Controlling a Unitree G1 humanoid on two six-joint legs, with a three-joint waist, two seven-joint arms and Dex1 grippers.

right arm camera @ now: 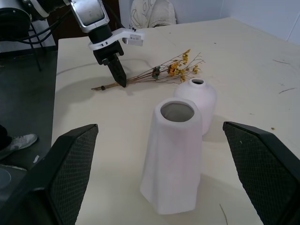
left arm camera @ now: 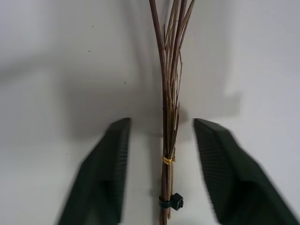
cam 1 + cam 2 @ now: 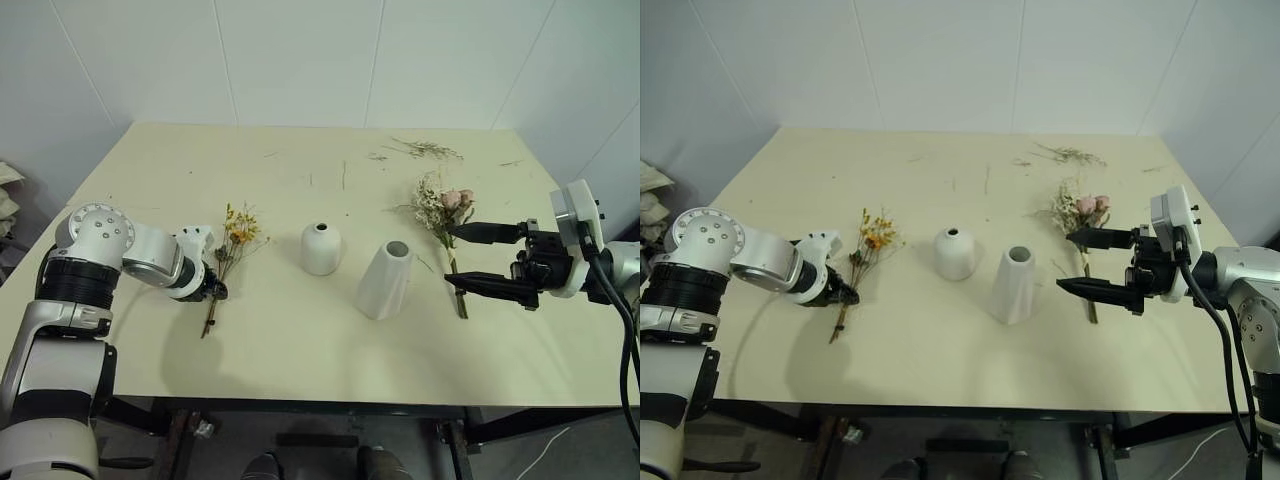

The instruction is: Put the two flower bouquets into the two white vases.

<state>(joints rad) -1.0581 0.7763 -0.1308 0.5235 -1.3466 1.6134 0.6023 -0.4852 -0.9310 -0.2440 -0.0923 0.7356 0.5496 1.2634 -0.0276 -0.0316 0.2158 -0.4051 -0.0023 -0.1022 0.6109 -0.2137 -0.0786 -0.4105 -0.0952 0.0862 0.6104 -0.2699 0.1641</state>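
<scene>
The yellow-blossom bouquet (image 3: 233, 240) lies flat on the table at the left, its brown stems (image 2: 169, 84) tied with a small band. My left gripper (image 3: 212, 290) points down over the stem ends and is open, with one finger on each side of the stems and a gap on both sides. The pink-rose bouquet (image 3: 444, 208) lies at the right. My right gripper (image 3: 449, 255) hovers open above its stem, pointing toward the vases. Between the bouquets stand the short round white vase (image 3: 321, 248) and the taller tapered white vase (image 3: 386, 279), both upright.
Loose dried twigs (image 3: 426, 150) lie scattered near the far edge of the pale table (image 3: 300, 360). White walls close in behind and to the right. The table's front strip holds no objects.
</scene>
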